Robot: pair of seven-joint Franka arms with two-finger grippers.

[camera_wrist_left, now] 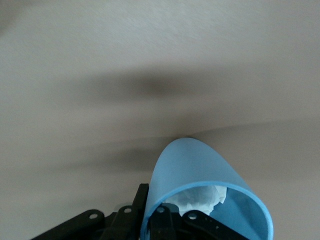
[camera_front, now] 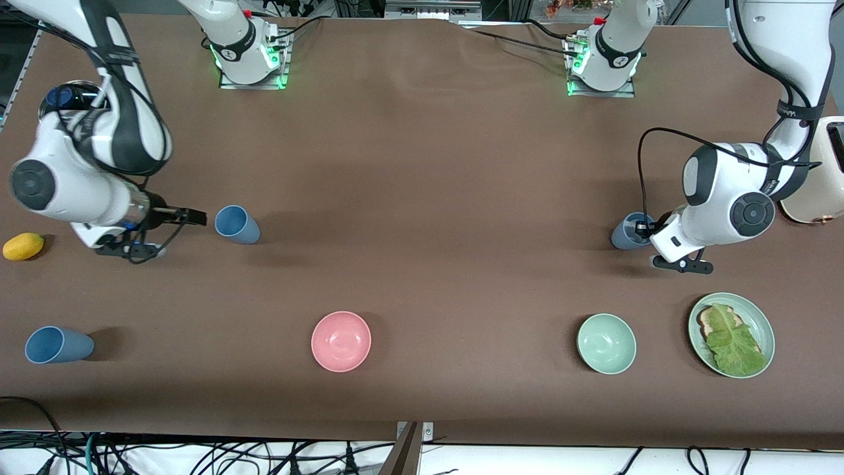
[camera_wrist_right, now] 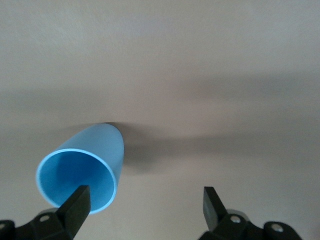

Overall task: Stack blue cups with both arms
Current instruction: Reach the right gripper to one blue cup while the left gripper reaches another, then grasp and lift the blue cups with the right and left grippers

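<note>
Three blue cups are in the front view. My left gripper (camera_front: 643,229) is shut on the rim of one blue cup (camera_front: 625,233) near the left arm's end. In the left wrist view (camera_wrist_left: 151,200), one finger is inside and one outside the cup's wall (camera_wrist_left: 192,167). Something white and crumpled (camera_wrist_left: 200,197) lies inside it. My right gripper (camera_front: 196,216) is open and empty beside a second blue cup (camera_front: 237,224). In the right wrist view (camera_wrist_right: 145,192), that cup (camera_wrist_right: 85,165) sits off by one fingertip, not between the jaws. A third blue cup (camera_front: 59,344) stands nearer the front camera at the right arm's end.
A pink bowl (camera_front: 341,341) and a pale green bowl (camera_front: 606,343) sit toward the front camera. A green plate (camera_front: 763,324) holds toast and lettuce. A yellow fruit (camera_front: 23,246) lies at the right arm's end. A cream toaster (camera_front: 817,178) stands at the left arm's end.
</note>
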